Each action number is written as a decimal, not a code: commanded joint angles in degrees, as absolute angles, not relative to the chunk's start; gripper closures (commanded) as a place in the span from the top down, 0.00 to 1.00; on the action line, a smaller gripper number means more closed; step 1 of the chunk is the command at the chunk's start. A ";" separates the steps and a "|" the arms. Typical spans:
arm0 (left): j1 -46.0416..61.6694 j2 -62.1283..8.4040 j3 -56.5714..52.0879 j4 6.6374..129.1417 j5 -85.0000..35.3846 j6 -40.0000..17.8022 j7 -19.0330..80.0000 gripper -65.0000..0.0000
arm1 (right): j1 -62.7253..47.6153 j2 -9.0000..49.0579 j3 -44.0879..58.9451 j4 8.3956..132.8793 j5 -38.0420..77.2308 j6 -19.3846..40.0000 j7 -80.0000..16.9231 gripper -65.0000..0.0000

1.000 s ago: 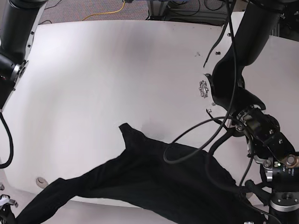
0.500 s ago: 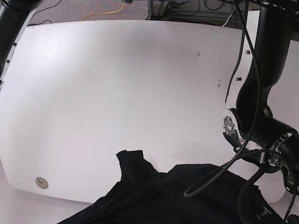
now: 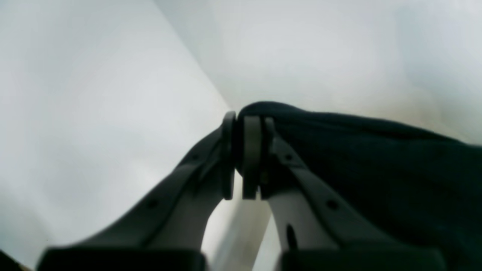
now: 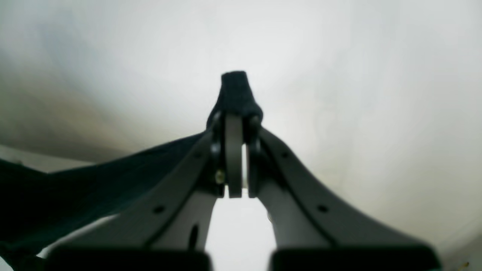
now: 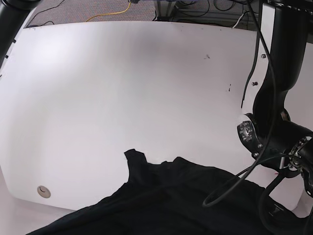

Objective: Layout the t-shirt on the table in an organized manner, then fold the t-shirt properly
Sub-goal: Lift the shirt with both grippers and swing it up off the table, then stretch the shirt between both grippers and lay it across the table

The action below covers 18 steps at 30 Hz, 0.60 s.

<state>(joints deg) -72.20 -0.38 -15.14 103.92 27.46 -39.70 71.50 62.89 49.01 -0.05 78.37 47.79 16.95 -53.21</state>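
The black t-shirt hangs and lies bunched over the near edge of the white table, with one peak of cloth pointing up at the middle. In the left wrist view my left gripper is shut on a fold of the t-shirt, which trails off to the right. In the right wrist view my right gripper is shut on a small tuft of the t-shirt, with cloth stretching away to the lower left. Both grippers' fingertips are out of the base view.
The left arm's dark links and cables stand over the table's right edge. A round metal grommet sits near the front left corner. Cables and a yellow cord lie on the floor beyond the far edge.
The left arm has drawn back toward the near right. The shirt has slid toward the near edge and its peak has shifted a little lower. The right arm has mostly left the base view.
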 commanded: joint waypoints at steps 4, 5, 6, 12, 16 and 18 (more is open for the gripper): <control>-71.78 -0.48 -15.08 106.86 27.82 -40.00 75.56 0.00 | 59.47 50.15 1.19 85.58 48.22 16.92 -51.12 0.00; -71.25 -0.48 -15.08 107.12 27.82 -40.00 76.53 0.00 | 58.07 50.24 2.15 86.20 48.22 16.92 -51.21 0.00; -70.99 -0.48 -15.08 107.30 27.82 -40.00 77.05 0.00 | 57.19 50.33 2.77 86.55 48.31 16.92 -51.38 0.00; -66.07 -1.10 -15.08 110.29 28.26 -40.00 78.37 0.00 | 48.13 50.24 8.75 90.07 50.95 16.92 -52.26 0.00; -62.55 -2.24 -15.08 110.81 27.82 -40.00 79.08 0.00 | 44.00 50.24 9.01 92.26 51.30 16.92 -52.26 0.00; -61.14 -2.68 -15.08 110.90 27.82 -40.00 80.00 0.00 | 41.45 50.33 9.54 93.85 51.30 16.92 -52.26 0.00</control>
<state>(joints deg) -60.29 -1.78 -15.22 110.39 27.53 -39.94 80.05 41.93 49.23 8.62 90.98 50.13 16.56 -54.26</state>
